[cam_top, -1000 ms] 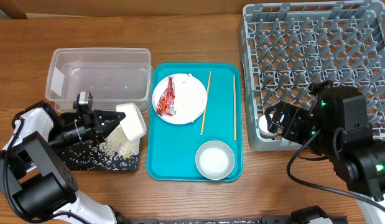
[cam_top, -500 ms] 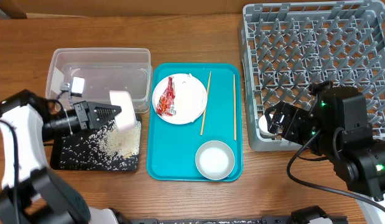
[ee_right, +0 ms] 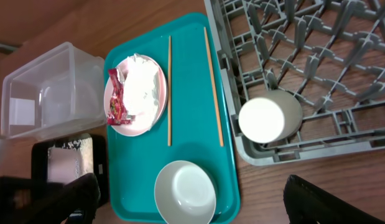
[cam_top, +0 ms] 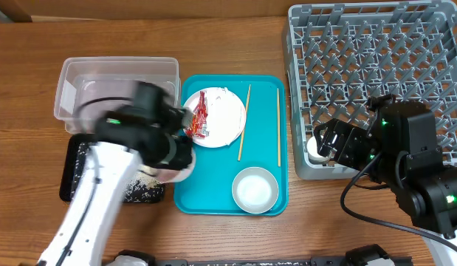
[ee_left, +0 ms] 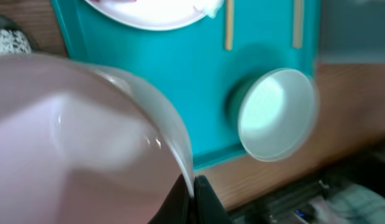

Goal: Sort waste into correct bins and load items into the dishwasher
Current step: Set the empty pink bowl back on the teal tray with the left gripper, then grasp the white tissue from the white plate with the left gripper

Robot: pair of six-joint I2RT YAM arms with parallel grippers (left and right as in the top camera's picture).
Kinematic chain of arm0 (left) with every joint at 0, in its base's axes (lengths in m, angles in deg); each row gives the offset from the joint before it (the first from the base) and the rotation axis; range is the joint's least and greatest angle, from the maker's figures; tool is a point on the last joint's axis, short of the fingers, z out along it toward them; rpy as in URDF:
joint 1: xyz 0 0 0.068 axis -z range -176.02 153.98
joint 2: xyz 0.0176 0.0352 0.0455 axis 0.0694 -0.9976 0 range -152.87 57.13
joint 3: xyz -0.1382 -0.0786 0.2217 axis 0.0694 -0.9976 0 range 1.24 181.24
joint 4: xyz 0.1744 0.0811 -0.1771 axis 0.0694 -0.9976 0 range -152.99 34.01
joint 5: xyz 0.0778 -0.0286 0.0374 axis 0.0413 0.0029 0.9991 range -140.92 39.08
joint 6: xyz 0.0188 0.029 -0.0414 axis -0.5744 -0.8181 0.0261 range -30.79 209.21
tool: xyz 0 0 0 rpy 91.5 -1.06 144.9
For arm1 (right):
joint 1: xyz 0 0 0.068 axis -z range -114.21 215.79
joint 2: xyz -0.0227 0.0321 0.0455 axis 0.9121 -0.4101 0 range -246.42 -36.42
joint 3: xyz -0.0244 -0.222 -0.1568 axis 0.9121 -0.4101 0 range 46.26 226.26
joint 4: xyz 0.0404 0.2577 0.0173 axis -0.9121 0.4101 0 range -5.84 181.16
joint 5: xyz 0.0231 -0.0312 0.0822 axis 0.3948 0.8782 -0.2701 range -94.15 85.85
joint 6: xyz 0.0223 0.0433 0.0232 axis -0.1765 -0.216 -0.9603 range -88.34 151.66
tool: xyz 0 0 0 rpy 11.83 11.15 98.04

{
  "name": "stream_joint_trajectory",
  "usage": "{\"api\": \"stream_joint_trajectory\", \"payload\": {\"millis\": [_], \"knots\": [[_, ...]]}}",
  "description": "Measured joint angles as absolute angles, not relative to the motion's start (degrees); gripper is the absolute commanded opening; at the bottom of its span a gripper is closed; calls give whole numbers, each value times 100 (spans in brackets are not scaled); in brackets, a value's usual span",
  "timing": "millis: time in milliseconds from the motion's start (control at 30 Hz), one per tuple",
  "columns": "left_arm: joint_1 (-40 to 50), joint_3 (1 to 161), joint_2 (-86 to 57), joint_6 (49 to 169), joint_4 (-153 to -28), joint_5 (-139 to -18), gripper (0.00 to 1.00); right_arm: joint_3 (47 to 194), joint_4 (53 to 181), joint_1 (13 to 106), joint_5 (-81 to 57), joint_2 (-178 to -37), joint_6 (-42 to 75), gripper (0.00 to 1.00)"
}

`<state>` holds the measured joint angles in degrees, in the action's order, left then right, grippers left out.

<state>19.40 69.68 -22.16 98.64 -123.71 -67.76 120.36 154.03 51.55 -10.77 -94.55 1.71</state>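
My left gripper (ee_left: 193, 200) is shut on the rim of the pink bowl (ee_left: 80, 137) and holds it above the left edge of the teal tray (cam_top: 213, 198); in the overhead view the arm is blurred. Rice (cam_top: 139, 191) lies on the black tray (cam_top: 71, 174), partly hidden. The clear tub (cam_top: 88, 81) stands behind it. The small plate (cam_top: 222, 118) with the red-and-white wrapper (cam_top: 198, 114), two chopsticks (cam_top: 244, 122) and the white bowl (cam_top: 255, 189) are on the teal tray. My right gripper (ee_right: 192, 205) is open and empty, beside the cup (ee_right: 264, 118) in the dish rack (cam_top: 376, 66).
The dish rack fills the right back of the wooden table. The teal tray sits between the two bins and the rack. The cup rests in the rack's front left corner.
My left arm has swung right from over the black tray, carrying the pink bowl to the teal tray's left edge. The right arm has not moved.
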Motion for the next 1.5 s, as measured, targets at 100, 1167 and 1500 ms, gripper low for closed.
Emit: {"api": "stream_joint_trajectory", "payload": {"millis": [100, 1167, 1500], "knots": [[2707, 6417, -2351, 10669, -11681, -6158, 4, 12036, 15424, 5157, -1077, -9455, 168, 96], [3570, 7803, -3741, 11137, -9646, -4403, 95, 12036, 15448, 5155, -1138, -9455, 448, 96], [3570, 7810, -5722, 10809, -8903, -4479, 20, 12032, 15545, 5155, -1160, -9455, 455, 96]]}}
